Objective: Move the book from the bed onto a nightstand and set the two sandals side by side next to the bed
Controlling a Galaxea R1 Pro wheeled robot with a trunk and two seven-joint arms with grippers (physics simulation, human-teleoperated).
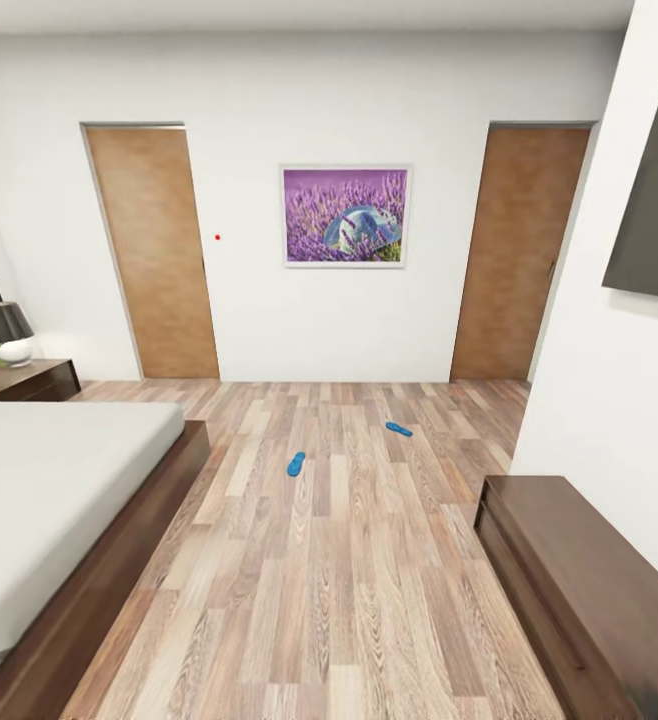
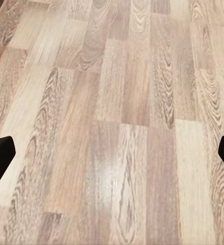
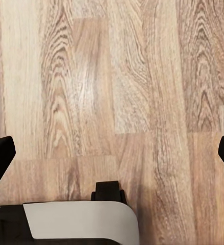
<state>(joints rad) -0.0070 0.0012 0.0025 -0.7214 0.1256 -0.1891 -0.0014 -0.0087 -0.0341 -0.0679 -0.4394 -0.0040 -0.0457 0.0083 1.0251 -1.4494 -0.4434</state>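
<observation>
Nearest in the head view, the bed (image 1: pixel 59 500) fills the left, a low dark cabinet (image 1: pixel 589 590) the right, with plank floor (image 1: pixel 339 600) between. Two sandals (image 1: pixel 296 464) (image 1: pixel 399 429) lie well apart on the floor farther on, before a wall with two doors and a painting (image 1: pixel 346 216). A nightstand (image 1: pixel 29 380) carries a lamp (image 1: pixel 7 333). Each wrist view looks at bare planks: left pincer (image 2: pixel 112 155) and right pincer (image 3: pixel 112 153) both spread wide, holding nothing
</observation>
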